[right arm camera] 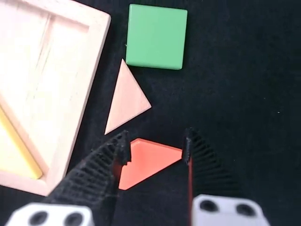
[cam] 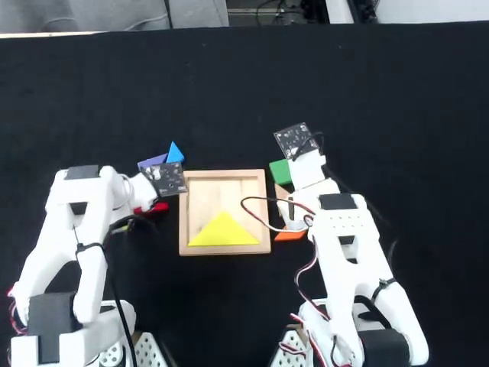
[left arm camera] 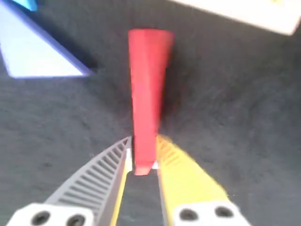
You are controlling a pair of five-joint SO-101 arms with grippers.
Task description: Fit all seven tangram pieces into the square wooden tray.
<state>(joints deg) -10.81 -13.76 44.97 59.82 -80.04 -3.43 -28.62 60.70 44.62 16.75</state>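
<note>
Firmly, left pincer (left arm camera: 143, 155) clamps red piece (left arm camera: 148, 84); right pincer (right arm camera: 155, 148) straddles orange piece (right arm camera: 148, 165).

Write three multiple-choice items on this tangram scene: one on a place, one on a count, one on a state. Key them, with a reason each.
1. Where does the green square lie?
A. In the wooden tray
B. On the black cloth outside the tray
C. In a gripper

2. How many pieces lie in the tray?
A. One
B. Three
C. Seven

3. What is the left gripper doing?
A. Hanging open
B. Gripping a blue piece
C. Clamping the red piece

Key:
1 B, it sits flat on the cloth past the tray's corner.
2 A, the yellow triangle alone lies inside.
3 C, the red piece's end is pinched in it.
</note>
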